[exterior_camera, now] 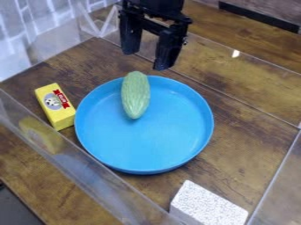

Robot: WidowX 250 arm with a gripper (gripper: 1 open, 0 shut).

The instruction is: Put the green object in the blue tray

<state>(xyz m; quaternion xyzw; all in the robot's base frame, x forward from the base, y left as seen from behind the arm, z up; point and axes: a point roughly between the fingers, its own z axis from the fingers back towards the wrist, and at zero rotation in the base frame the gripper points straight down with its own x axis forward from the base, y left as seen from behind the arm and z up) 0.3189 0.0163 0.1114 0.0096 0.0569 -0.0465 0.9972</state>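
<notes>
Green object (pixel 136 94) sits in the blue tray (pixel 99 149), far side, just below the fingers (pixel 148 58). Probably light, firm-skinned, bumpy enough to grip, but rounded, so it could roll if nudged. If a regrasp is needed: 2 fingers across the narrow waist, mid-length. Fingers are spread wide, holding nothing, to the right of its upper tip.

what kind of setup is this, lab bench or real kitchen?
Likely a robot test bench, not a working kitchen: black gripper over a wooden surface, clear see-through panels along the edges, and toy-like green object in a blue tray.
</notes>
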